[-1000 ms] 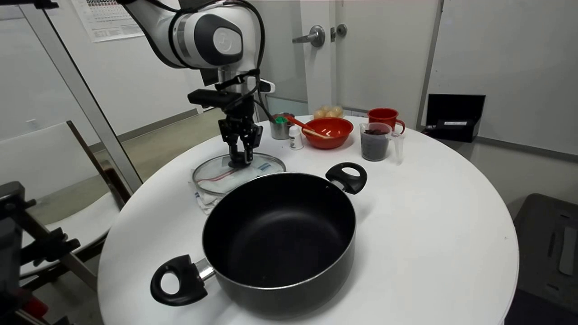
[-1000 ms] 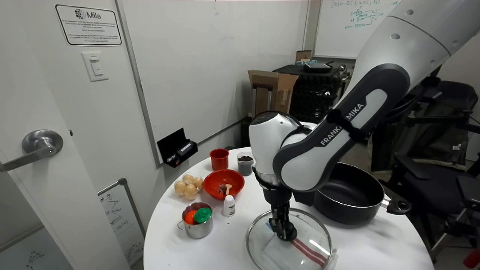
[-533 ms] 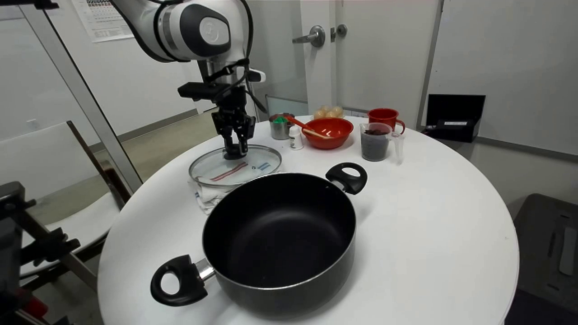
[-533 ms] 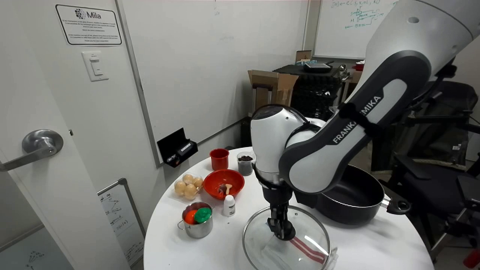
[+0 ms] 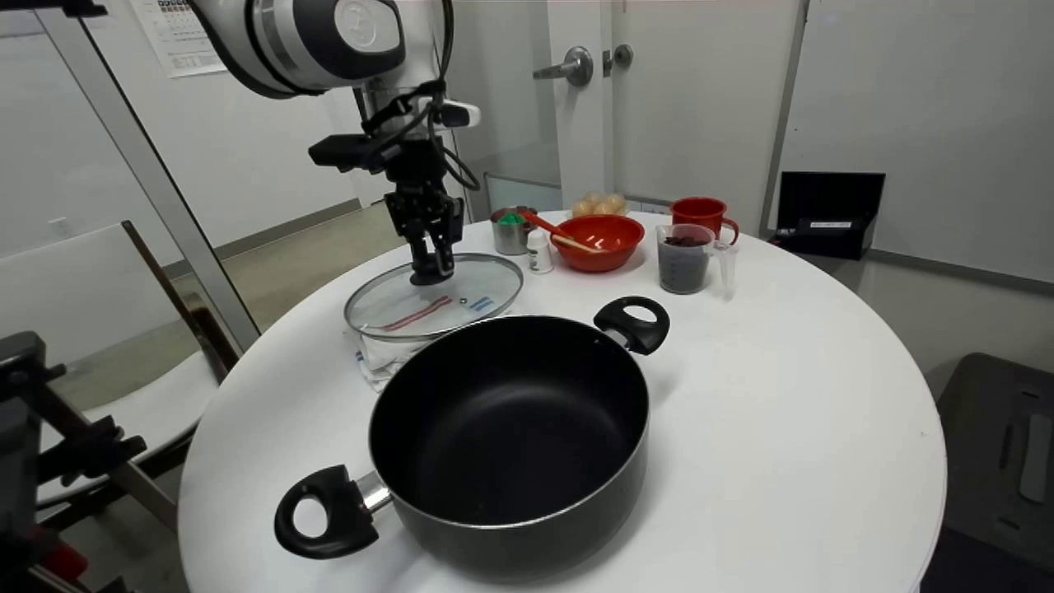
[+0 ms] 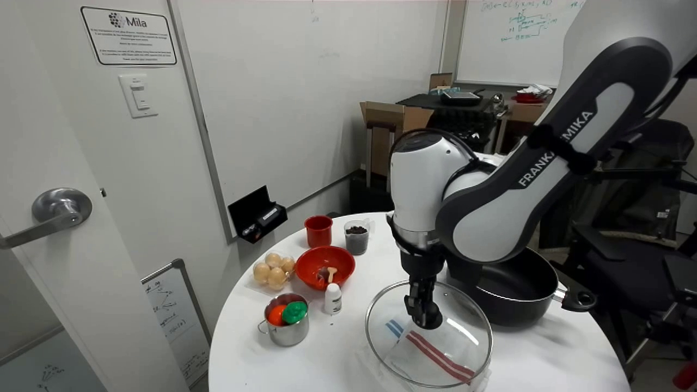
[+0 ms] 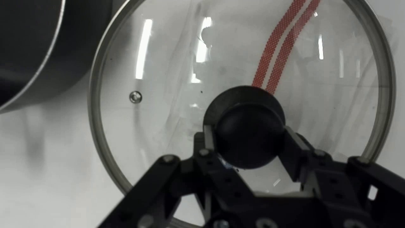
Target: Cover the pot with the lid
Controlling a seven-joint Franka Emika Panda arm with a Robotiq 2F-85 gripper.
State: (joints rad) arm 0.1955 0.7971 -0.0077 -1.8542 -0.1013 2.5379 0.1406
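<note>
Far left, in an exterior view, a white chair [image 5: 99,305] near the round white table [image 5: 782,428]. Over a striped dish towel [image 5: 383,362], holds the glass lid [image 5: 445,307], clasping its black knob [image 7: 250,136] between gripper [image 7: 249,138] fingers parted only by the knob's width. On the table just beside the lid, the wide black pot [image 5: 510,420]. Farther back, steel pot [image 5: 510,239], white bottle [image 5: 539,254], lever door handle [image 5: 578,67], red bowl [image 5: 599,262], brown eggs [image 5: 599,206], measuring cup [image 5: 683,270], red mug [image 5: 697,214]; then black case [image 5: 827,206], whiteboard [image 5: 930,123].

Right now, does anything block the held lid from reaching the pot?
Nothing visible stands between the lid and the pot. The towel lies below the lid; the pot's side wall probably needs clearing.
</note>
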